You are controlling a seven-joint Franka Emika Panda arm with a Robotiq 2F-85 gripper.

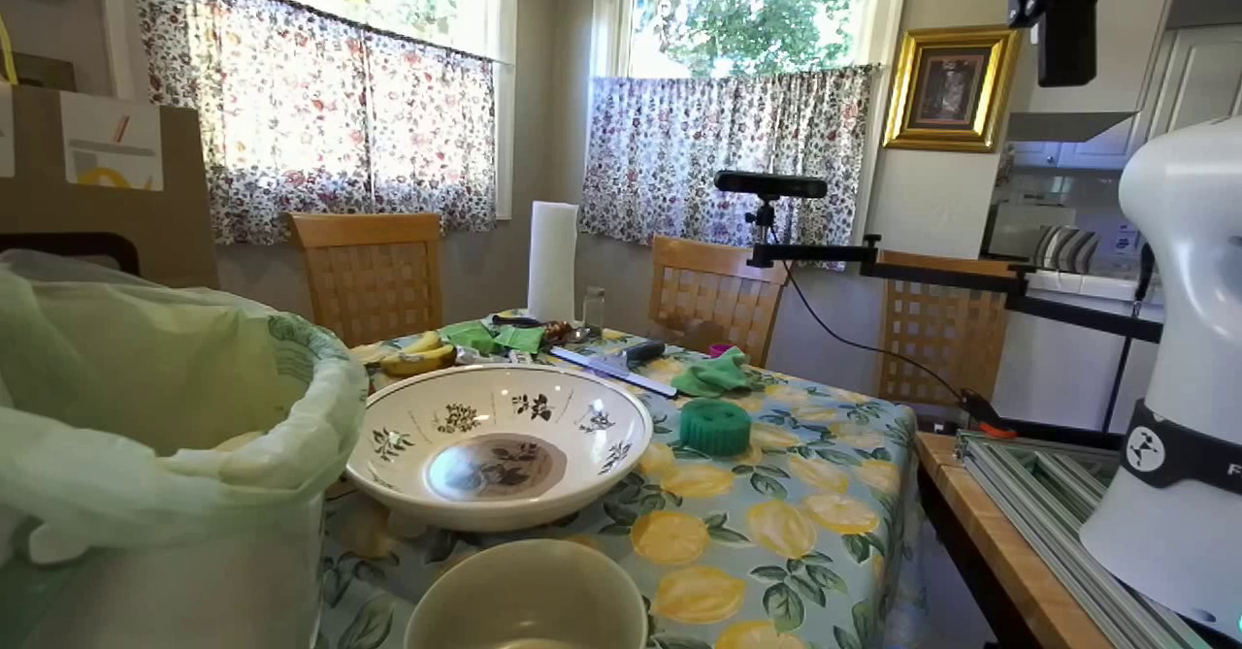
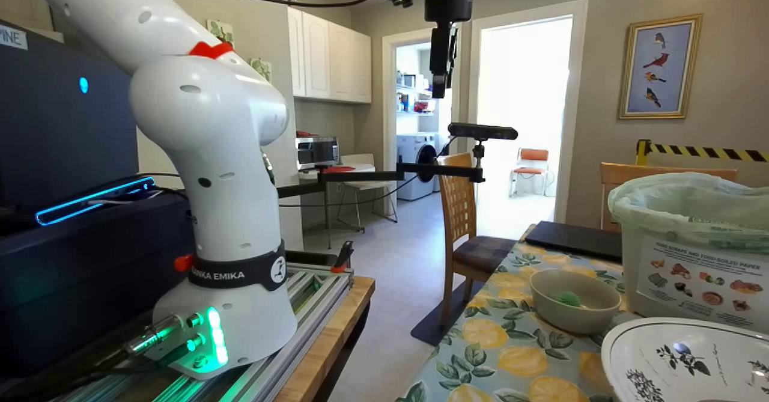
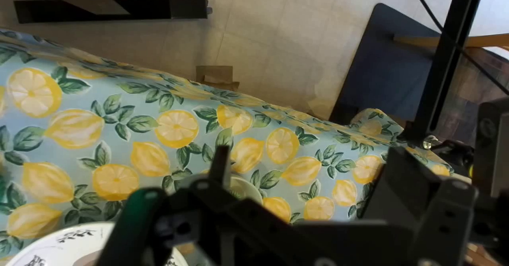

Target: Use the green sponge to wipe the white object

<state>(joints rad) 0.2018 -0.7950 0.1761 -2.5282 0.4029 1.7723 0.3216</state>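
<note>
Within the edges of the lemon-print surface (image 1: 815,533) sit a ridged green sponge (image 1: 715,427) and round cream bowl (image 2: 574,322); the claw (image 2: 443,83) gapes.

The green sponge (image 1: 715,426), a small chunky block with a rounded outline and ribbed sides, lies flat on the patterned surface (image 1: 786,533), well below the claw (image 2: 443,88) and apart from it. The white bowl (image 2: 562,319), plain and cream-toned with a smooth thick rim, stands upright on the same surface, likewise well below the claw and apart from the sponge, with a small green item (image 2: 566,298) of bristly look inside. In the wrist view the bowl sits behind the claw, which hides much of it, part of the rim and inner wall showing past.
</note>
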